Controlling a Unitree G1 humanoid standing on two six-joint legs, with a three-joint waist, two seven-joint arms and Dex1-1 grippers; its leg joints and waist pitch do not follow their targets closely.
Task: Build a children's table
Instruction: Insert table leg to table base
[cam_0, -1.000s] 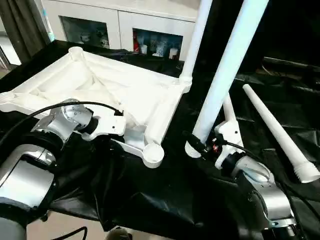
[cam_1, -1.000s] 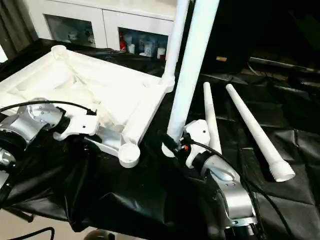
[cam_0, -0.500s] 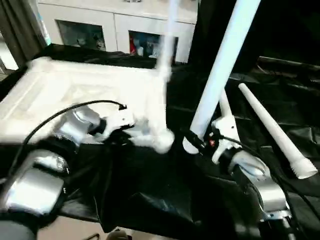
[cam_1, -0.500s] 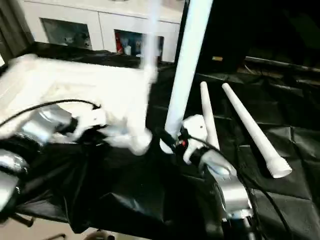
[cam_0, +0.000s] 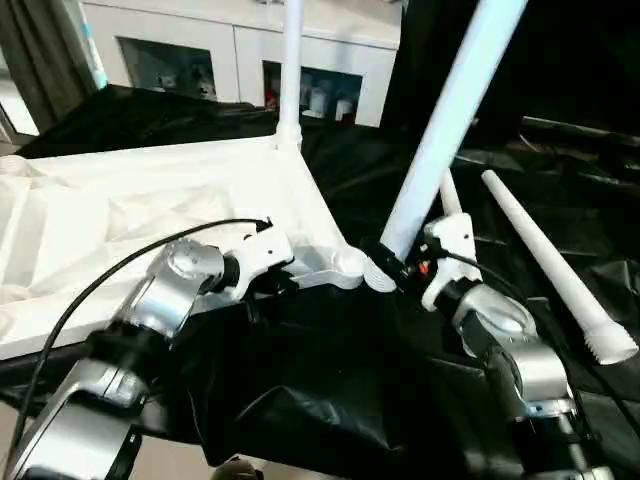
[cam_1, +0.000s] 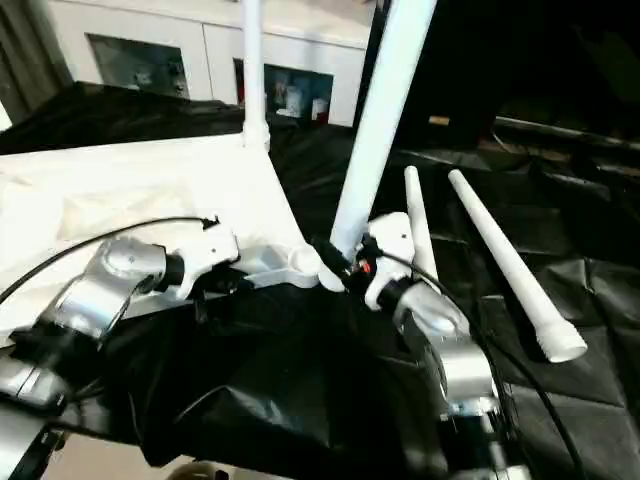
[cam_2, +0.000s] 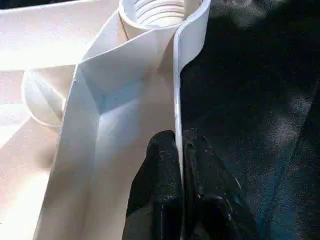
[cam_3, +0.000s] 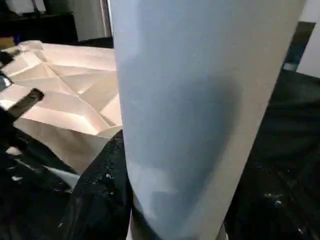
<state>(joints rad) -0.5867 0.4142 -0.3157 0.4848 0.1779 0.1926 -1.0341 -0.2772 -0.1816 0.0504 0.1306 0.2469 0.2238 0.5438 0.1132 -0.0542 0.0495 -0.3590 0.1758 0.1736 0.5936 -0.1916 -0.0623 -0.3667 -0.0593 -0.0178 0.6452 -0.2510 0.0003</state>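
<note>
— What is called for in the step in hand?

— The long white tapered plastic leg (cam_0: 440, 125) held by the right gripper (cam_0: 392, 268) is to be seated in the round corner socket (cam_0: 349, 264) of the white ribbed plastic table top (cam_0: 150, 200). The leg's thick end lies just beside that socket and the leg leans away from it; by judgement, it is best brought upright over the socket before being pressed or turned in, while the top is kept from sliding.

— How is the top held?

— A thin edge wall of the top, near the socket, is pinched between the clenched black fingers (cam_2: 159, 170) of the left gripper (cam_2: 179, 165). The left forearm is stretched forward over the black cloth (cam_0: 300, 390), toward the socket.

— And the right arm?

— It is bent upward beside the socket, the wrist raised, the fingers clenched about the leg's thick end.

— Where is the rest of the table?

— One leg (cam_0: 291, 70) stands upright in the corner beyond the socket; two spare legs (cam_0: 545, 260) lie on the cloth, beyond the right gripper.
</note>
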